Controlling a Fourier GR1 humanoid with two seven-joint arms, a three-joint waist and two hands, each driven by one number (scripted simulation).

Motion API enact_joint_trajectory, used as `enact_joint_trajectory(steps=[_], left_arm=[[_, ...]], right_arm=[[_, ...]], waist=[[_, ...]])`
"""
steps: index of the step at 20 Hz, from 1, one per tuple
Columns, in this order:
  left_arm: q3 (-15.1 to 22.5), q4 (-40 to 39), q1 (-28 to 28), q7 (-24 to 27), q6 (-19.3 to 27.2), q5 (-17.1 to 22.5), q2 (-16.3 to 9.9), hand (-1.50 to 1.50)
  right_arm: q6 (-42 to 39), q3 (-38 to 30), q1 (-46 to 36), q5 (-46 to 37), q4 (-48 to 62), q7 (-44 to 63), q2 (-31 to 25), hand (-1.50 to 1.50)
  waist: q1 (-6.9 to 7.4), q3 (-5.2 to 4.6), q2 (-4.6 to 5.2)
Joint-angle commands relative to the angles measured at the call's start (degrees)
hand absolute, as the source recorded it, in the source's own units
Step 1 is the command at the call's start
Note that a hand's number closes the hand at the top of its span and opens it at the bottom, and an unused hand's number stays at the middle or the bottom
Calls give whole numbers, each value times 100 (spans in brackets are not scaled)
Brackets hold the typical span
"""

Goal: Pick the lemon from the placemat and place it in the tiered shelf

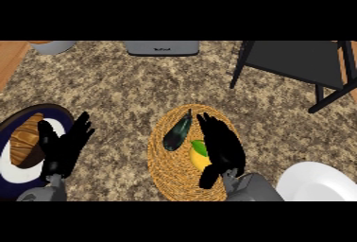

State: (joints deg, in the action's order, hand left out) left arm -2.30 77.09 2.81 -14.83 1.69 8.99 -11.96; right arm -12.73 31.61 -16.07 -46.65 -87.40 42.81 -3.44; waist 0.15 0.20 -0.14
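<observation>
Right hand [222, 146] lies over lemon [200, 154] on woven placemat [167, 170], frame centre, fingers straight, not yet curled, prob. lining up grasp. Tiered shelf [296, 59] upper right. Left hand [64, 144] rests open, lower left.

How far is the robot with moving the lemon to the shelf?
Nothing is done yet: the lemon lies on the woven placemat. In hand: the right hand is over it, fingers straight, not closed. Left: grasp, lift, and place it in the tiered shelf. The left hand rests open.
</observation>
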Motion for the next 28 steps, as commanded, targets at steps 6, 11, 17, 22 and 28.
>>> enact_joint_trajectory(steps=[6, 11, 17, 22, 28], left_arm=[[-128, 570, -183, -604, -22, -19, 17, 0], [18, 68, -10, -218, 78, -325, 345, 0], [-83, 21, -138, -97, -219, -168, 183, 0], [-83, 80, 199, -356, 0, -270, 315, 0], [-266, -173, -251, 160, -318, -194, 213, 0]], right_arm=[[280, -496, -126, -255, 759, -846, 275, -150], [925, -310, -401, -228, 1492, -1064, 340, -150], [-257, 391, -717, -346, 1937, -1546, -26, 150], [381, 306, -215, -43, 1666, -1833, 338, 150], [620, 615, -87, -93, 876, -1917, 340, 150]], waist=[[6, -19, 12], [7, -20, 17], [77, -26, 28], [1, -19, 13], [-8, -21, 8]])
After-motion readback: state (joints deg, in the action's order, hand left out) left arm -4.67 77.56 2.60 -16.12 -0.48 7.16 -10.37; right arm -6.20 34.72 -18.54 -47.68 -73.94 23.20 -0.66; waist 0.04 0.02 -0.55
